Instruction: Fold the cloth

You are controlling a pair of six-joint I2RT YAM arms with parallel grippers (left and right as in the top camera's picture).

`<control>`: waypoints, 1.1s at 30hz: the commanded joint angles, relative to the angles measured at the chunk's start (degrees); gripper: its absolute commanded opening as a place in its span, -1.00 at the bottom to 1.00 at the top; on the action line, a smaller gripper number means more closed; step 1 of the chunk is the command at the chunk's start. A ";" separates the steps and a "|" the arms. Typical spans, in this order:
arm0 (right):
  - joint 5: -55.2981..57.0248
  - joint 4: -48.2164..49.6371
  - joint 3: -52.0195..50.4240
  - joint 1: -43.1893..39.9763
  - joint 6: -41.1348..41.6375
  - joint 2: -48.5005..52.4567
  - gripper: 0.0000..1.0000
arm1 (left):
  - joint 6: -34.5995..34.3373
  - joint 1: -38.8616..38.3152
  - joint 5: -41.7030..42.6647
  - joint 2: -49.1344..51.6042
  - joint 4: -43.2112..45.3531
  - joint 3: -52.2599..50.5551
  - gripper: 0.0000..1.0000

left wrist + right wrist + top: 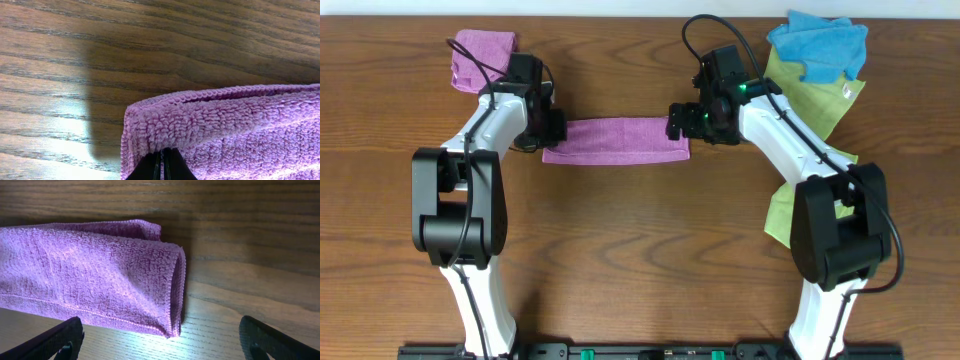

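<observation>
White links, black joints on left arm and right arm. Black cables loop along both. Small green light at right wrist. Black left gripper, right gripper.

A brown wood-grain worktop carried everything. At its far left corner lay a small folded purple pad. At the far right corner a blue cloth sat crumpled, resting on a yellow-green cloth spread flat beneath it, a small white tag showing at that cloth's right edge. Nearer to me on the right, more yellow-green fabric showed, partly hidden; I could not tell whether it was a separate piece.
</observation>
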 commanded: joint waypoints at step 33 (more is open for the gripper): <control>-37.38 2.10 -1.68 -9.75 -14.12 14.27 0.77 | 0.81 -0.13 0.24 2.91 -0.48 -0.61 -0.89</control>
